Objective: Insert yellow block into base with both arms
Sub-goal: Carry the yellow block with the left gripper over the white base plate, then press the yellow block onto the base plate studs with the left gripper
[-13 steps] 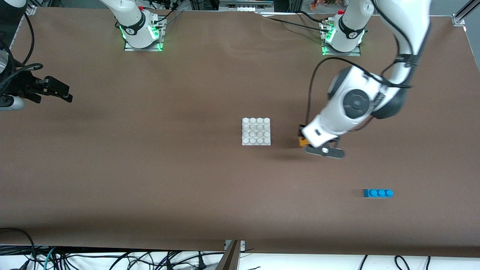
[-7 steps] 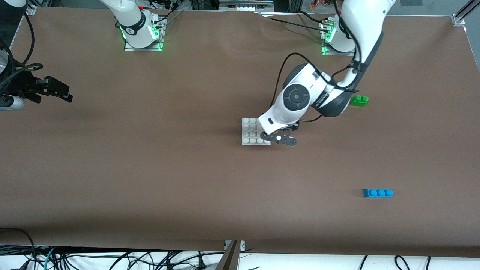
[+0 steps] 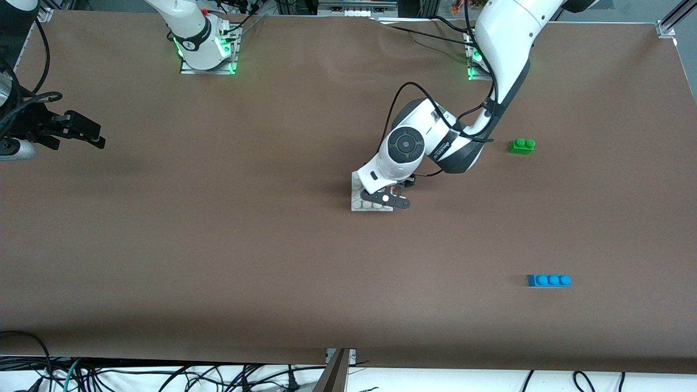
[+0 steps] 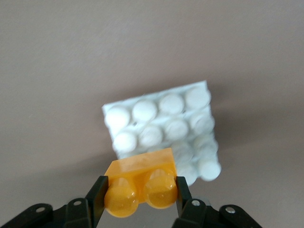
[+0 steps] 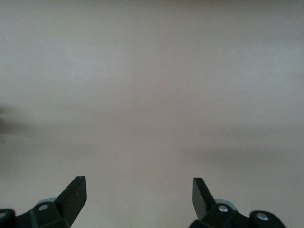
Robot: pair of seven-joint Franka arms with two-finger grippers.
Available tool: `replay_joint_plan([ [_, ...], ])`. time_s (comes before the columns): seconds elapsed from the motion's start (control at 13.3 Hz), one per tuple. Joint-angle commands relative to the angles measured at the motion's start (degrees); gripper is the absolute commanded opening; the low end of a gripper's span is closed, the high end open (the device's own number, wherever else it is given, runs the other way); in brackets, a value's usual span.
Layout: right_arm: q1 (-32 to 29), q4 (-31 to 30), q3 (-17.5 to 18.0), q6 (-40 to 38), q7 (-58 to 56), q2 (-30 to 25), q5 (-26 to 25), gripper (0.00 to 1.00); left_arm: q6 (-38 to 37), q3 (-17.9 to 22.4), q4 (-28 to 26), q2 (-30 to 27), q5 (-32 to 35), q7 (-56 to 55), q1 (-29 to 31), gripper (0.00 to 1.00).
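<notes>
Cables (image 3: 163,375) trail along the table's (image 3: 218,261) edge nearest the front camera. Farther in, toward the left arm's end, lies a blue brick (image 3: 549,280) with three studs, well apart from everything else.

At mid-table sits the base (image 3: 358,204), a white studded plate flat on the brown surface. The left gripper (image 3: 387,199) hangs over it, covering most of the plate in the front view, so only the edge toward the right arm's end and the edge nearest the camera show there. In the left wrist view the left gripper (image 4: 140,192) is clamped on the yellow block (image 4: 141,183): one finger (image 4: 96,197) presses each short end, and the two studs face the camera. The block is in the air above the base (image 4: 161,126), over the plate's edge region; it touches no stud.

Farther from the camera than the base, toward the left arm's end, a green brick (image 3: 521,145) with two studs rests on the table, just beside the left arm's (image 3: 452,141) elbow in the view.

The right gripper (image 3: 81,133) waits at the right arm's end of the table. In the right wrist view the right gripper (image 5: 139,190) stands with fingers (image 5: 76,190) spread wide over bare table, holding nothing.
</notes>
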Motion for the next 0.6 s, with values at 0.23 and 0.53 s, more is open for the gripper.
replay_joint_plan([
  [0.23,0.0,-0.1,0.1,-0.1,-0.6,-0.7,0.9,0.99,1.5,0.8,1.5,2.0,-1.1,-2.0,-3.5,0.17],
  [0.53,0.0,-0.1,0.1,-0.2,-0.6,-0.7,0.9,0.99,1.5,1.3,1.4,2.2,-0.3,-3.3,-4.6,0.17],
])
